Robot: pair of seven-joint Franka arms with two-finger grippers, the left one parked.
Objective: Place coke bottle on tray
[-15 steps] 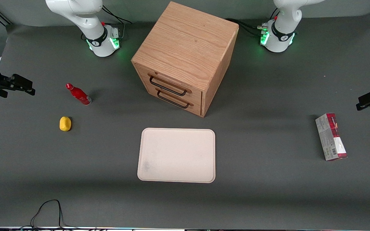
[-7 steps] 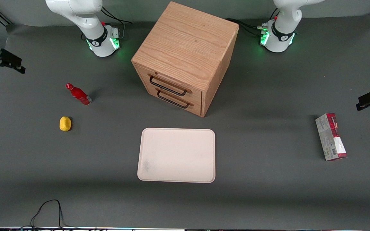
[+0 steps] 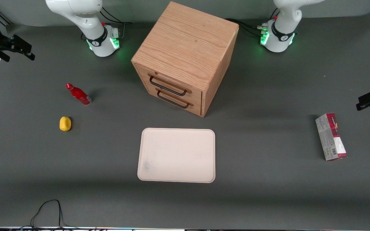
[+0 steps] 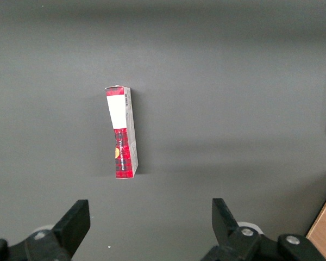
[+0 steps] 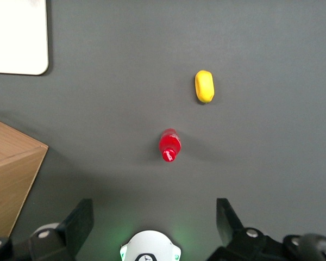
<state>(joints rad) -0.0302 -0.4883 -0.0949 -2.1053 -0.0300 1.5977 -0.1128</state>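
The coke bottle (image 3: 78,94) is a small red bottle standing on the dark table toward the working arm's end, farther from the front camera than the tray. It also shows in the right wrist view (image 5: 169,145), seen from above. The cream-white tray (image 3: 176,155) lies flat in front of the wooden cabinet, and one corner of it shows in the right wrist view (image 5: 16,38). My right gripper (image 3: 19,48) hangs high over the table's edge at the working arm's end, well apart from the bottle. Its fingers are spread wide and hold nothing (image 5: 154,220).
A wooden two-drawer cabinet (image 3: 185,54) stands mid-table. A small yellow object (image 3: 65,124) lies beside the bottle, nearer the front camera. A red-and-grey carton (image 3: 330,136) lies toward the parked arm's end. The working arm's base (image 3: 103,40) stands near the bottle.
My right gripper has moved away from the front camera along the table's end and then slightly inward. The bottle, tray and other objects have not moved.
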